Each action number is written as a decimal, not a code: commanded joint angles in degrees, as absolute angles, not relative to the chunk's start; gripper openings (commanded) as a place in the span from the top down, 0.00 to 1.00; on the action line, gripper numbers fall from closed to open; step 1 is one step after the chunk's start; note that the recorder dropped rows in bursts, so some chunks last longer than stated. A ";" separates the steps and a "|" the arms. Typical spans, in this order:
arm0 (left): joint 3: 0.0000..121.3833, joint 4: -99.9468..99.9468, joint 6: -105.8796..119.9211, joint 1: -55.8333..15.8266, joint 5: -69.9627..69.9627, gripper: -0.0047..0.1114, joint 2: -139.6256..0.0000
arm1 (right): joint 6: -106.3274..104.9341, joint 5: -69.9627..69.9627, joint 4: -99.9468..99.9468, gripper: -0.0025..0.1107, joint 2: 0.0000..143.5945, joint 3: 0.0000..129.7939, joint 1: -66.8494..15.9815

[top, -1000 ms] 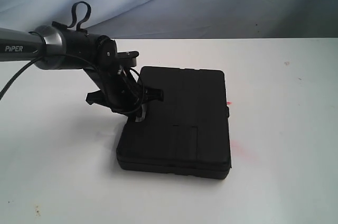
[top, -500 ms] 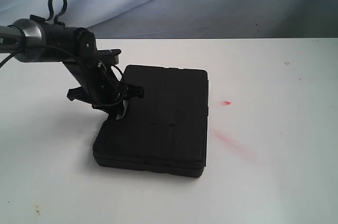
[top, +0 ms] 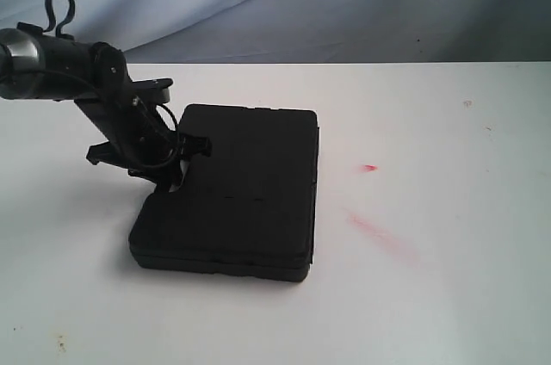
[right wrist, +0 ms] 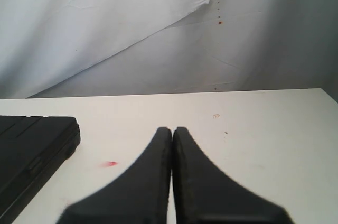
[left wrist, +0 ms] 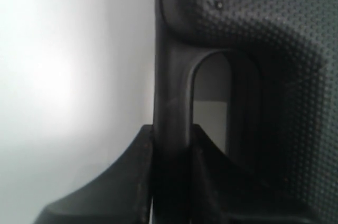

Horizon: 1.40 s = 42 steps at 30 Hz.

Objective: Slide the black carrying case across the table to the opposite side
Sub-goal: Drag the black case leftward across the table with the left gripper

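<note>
The black carrying case [top: 237, 201] lies flat on the white table [top: 448, 296], left of centre in the exterior view. My left gripper [top: 172, 177] stands at the case's left edge, pointing down. In the left wrist view that gripper [left wrist: 172, 129] is shut on the case's handle [left wrist: 171, 92], with the textured case lid [left wrist: 274, 34] beside it. My right gripper [right wrist: 172, 129] is shut with nothing in it and hovers over bare table; the case's corner [right wrist: 31, 145] shows off to one side. The right arm is out of the exterior view.
A small red mark [top: 368, 167] and a longer red smear [top: 379, 231] lie on the table to the right of the case. A grey-blue cloth backdrop [top: 344, 3] hangs behind the far edge. Small specks [top: 467, 103] dot the tabletop.
The left arm has moved left and the case has slid left with it, uncovering the red smear. The gripper has kept its hold on the handle.
</note>
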<state>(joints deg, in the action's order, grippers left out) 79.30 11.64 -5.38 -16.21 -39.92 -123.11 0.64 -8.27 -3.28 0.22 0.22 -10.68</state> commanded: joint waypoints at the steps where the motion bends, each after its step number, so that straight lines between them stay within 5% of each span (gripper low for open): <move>1: 76.73 8.81 -3.87 -12.50 -41.17 0.96 -123.23 | 0.44 -7.65 -2.68 0.98 0.00 0.00 -10.30; 42: 76.33 11.51 6.77 0.52 -43.45 0.96 -121.97 | 0.44 -7.65 -2.68 0.98 0.00 0.00 -10.30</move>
